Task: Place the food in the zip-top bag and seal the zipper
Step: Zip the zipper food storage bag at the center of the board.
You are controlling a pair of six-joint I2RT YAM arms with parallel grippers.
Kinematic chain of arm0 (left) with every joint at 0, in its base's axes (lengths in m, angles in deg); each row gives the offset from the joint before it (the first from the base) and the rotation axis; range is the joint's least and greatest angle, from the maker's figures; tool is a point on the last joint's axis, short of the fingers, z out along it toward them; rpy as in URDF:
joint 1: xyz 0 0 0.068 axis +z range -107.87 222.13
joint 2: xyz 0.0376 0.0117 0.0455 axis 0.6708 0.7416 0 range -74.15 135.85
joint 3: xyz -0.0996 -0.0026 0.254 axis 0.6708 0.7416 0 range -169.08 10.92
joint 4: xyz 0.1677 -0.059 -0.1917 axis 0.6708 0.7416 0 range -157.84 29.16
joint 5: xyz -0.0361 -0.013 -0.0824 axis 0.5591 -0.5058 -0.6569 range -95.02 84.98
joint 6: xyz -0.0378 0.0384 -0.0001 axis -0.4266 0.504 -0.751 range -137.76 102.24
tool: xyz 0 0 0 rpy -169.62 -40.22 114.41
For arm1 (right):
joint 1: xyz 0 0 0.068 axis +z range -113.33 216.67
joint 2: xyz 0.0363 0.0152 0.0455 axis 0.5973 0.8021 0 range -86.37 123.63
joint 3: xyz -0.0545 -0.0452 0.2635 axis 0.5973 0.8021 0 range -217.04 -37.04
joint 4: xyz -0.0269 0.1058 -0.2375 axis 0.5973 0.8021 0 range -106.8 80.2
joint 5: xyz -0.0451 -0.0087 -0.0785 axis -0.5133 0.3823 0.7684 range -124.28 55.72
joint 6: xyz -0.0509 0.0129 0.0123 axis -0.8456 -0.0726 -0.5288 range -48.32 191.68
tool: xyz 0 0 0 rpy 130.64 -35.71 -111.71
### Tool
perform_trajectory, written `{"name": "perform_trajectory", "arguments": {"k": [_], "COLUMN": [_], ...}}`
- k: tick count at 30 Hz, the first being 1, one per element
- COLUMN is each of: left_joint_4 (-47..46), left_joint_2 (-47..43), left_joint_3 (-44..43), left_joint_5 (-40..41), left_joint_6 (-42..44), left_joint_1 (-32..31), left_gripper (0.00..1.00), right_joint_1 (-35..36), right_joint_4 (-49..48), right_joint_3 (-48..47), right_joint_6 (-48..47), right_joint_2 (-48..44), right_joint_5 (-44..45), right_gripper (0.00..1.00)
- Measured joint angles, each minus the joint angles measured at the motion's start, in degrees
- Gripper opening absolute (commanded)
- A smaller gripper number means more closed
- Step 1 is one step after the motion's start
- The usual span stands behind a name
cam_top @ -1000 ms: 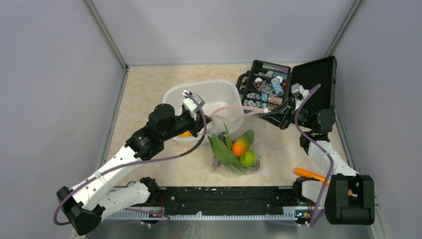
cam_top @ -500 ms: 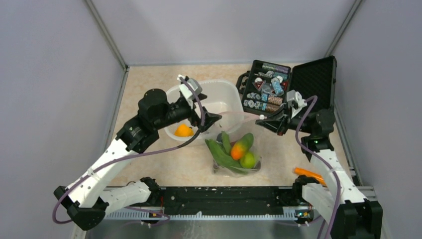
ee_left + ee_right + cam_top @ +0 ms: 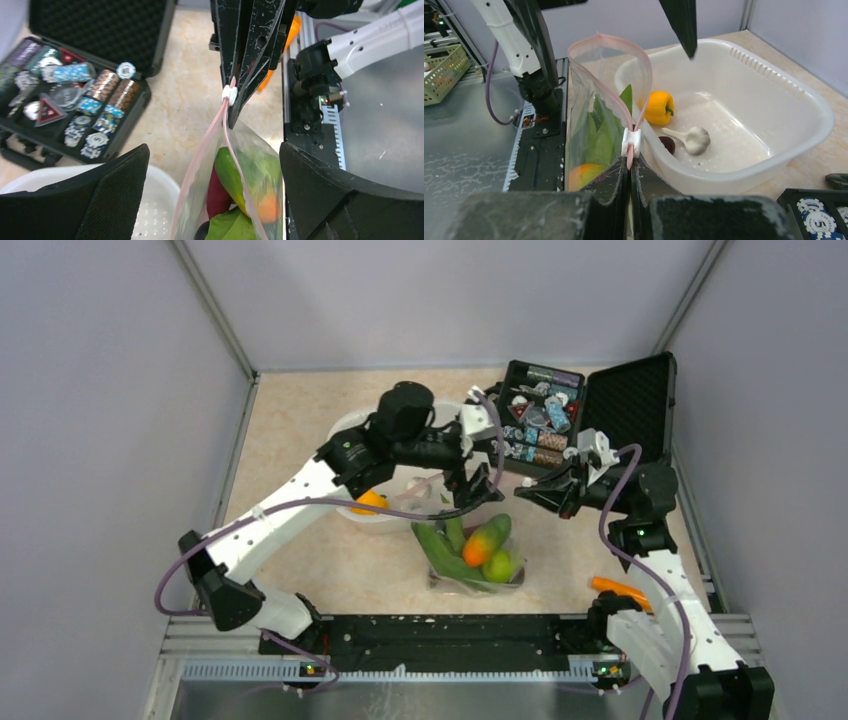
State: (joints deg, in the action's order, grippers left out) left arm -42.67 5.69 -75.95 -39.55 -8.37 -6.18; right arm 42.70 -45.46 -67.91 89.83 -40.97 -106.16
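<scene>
The zip-top bag (image 3: 475, 565) stands on the surface (image 3: 300, 440) just beside the white tub (image 3: 774, 145), food (image 3: 483, 537) inside, its zipper (image 3: 610, 40) gaping. The right hand (image 3: 630, 162) is clamped tight on the zipper's end; the left hand (image 3: 478, 483) hangs wide open above the mouth, empty. A pepper (image 3: 656, 107) lies in the tub.

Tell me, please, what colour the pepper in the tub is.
The pepper is yellow-orange, green-stemmed; clearest in the right wrist view.

Pale lilac walls (image 3: 120, 390) (plain); beige marbled tabletop (image 3: 300, 410); even light.
</scene>
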Motion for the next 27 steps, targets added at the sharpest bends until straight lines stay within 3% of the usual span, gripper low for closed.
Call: {"name": "perform_trajectory", "arguments": {"k": [7,11,17,19,23,27], "left_joint_4": [8.5,13.3,18.9,20.0,21.6,21.7], "left_joint_2": [8.9,11.1,11.2,11.2,11.2,11.2], "left_joint_3": [-8.9,-13.9,-13.9,-13.5,-12.9,-12.5], "left_joint_5": [-0.2,0.7,2.9,3.2,3.7,4.2], "left_joint_6": [5.9,8.0,9.9,10.1,10.4,10.5], "left_joint_1": [-2.3,-2.3,-2.5,-2.7,-3.1,-3.2], "left_gripper": [0.98,0.85,0.84,0.77,0.52,0.48], "right_joint_1": [0.3,0.3,0.3,0.3,0.3,0.3], "right_joint_4": [1.5,2.3,3.0,3.1,3.9,6.3], "right_joint_3": [-0.3,-0.4,-0.4,-0.4,-0.5,-1.7], "right_joint_6": [0.0,-0.3,-0.8,-1.1,-1.4,-2.4], "right_joint_2": [-1.5,-1.9,-2.1,-2.1,-2.2,-2.2], "right_joint_5": [-1.0,-1.0,0.1,0.4,0.9,1.3], "right_gripper": [0.00,0.00,0.00,0.00,0.00,0.00]}}
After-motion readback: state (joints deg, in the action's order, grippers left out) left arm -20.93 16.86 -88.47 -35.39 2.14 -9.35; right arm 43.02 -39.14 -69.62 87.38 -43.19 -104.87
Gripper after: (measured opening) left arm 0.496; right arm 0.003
